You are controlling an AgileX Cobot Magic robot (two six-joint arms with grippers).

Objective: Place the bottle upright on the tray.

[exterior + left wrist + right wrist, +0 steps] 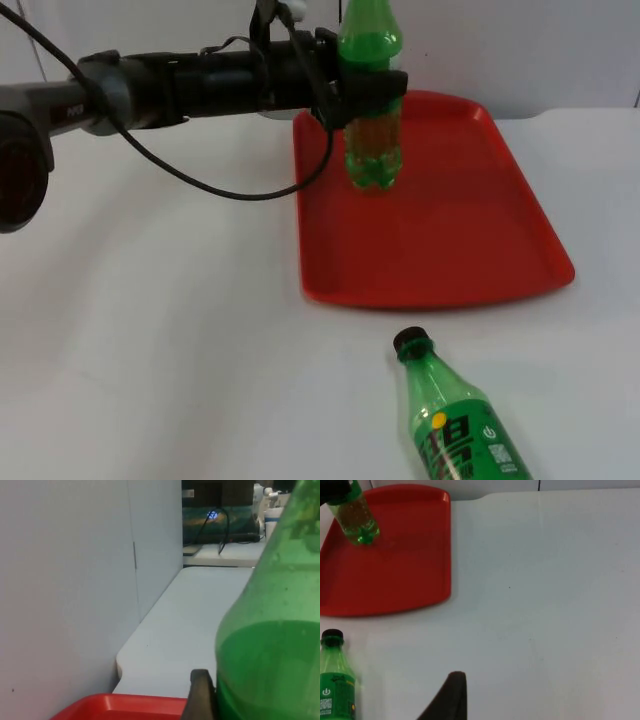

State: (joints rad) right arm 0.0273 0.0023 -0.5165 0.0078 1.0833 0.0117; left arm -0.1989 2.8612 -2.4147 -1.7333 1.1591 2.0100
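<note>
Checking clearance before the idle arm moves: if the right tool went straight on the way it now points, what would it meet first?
Probably bare white table; the way looks free. The lying green bottle and red tray sit off to one side, though depth is uncertain.

A green bottle [372,110] stands upright on the red tray's [450,230] far left part, label removed.

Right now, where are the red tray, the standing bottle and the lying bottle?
red tray [450,250], top view, bare floor.
standing bottle [372,160], top view, lower body.
lying bottle [450,420], top view, its label.
</note>
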